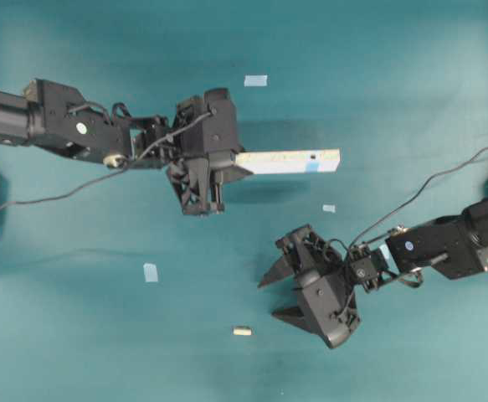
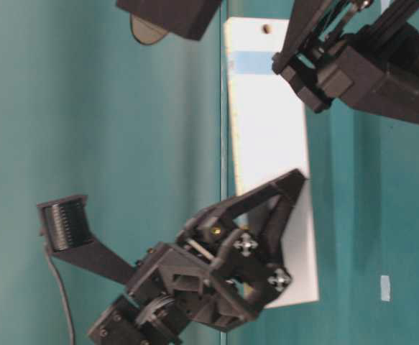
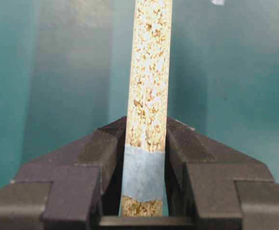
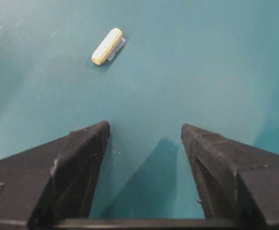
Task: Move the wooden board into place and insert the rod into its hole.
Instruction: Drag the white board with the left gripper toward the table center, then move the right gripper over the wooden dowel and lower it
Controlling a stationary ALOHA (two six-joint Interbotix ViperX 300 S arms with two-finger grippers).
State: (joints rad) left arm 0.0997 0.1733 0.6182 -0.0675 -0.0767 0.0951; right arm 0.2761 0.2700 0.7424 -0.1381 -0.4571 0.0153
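Overhead: left gripper [image 1: 227, 167] clamped on one end of the wooden board [image 1: 290, 161], held edge-up over the teal table [image 1: 76, 335], the hole [image 1: 310, 156] near its far end by a blue tape band [image 1: 312, 167]; right gripper [image 1: 279, 295] spread wide, holding nothing; the rod [image 1: 242, 331] lying just left of it. Table level: board [image 2: 270, 144] standing between both arms. Left wrist: fingers [image 3: 96, 153] pinching the speckled edge [image 3: 149, 72]. Right wrist: rod [image 4: 106, 46] lying ahead of parted fingers [image 4: 82, 153].
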